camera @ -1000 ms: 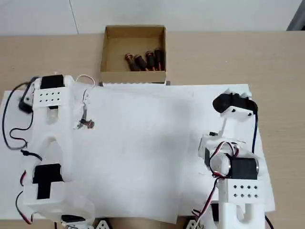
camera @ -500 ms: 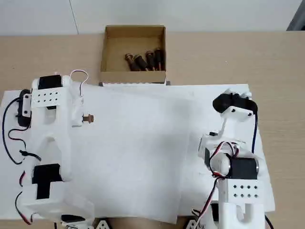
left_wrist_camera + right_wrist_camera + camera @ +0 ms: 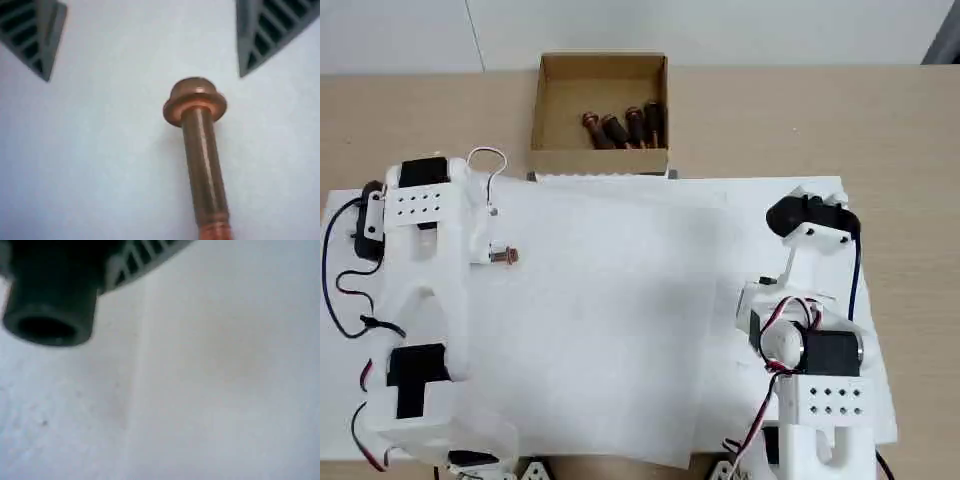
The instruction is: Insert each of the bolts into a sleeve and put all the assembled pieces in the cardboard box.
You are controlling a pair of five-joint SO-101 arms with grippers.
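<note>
LAST BOLT ON THE SHEET: A copper-coloured flange bolt [image 3: 202, 150] lies flat on the white paper sheet [image 3: 620, 330] that covers the bench [image 3: 770, 110]. It is just beyond the left tool [image 3: 145, 75], whose jaws stand wide apart and touch nothing.

You are looking at a smooth, round shank, plain along most of its length, under a wide collared head. A brighter band at the tail end may be thread. Judge it small, stiff and light, and slick enough to roll or squirt out of a loose pinch. Take it across the shank, near the head, so that the tail end is left free for the sleeve.

The right tool [image 3: 807, 215], well apart on the other side of the sheet, is clenched on a black sleeve [image 3: 50, 310]. This is a short, thick-walled, matt tube with its open bore in plain sight. It looks rigid enough to bear a firm grip, though you cannot tell whether it is rubber or plastic.

In the cardboard box [image 3: 535, 110] at the far edge of the bench, 4 assembled pieces [image 3: 620, 128] lie side by side.
</note>
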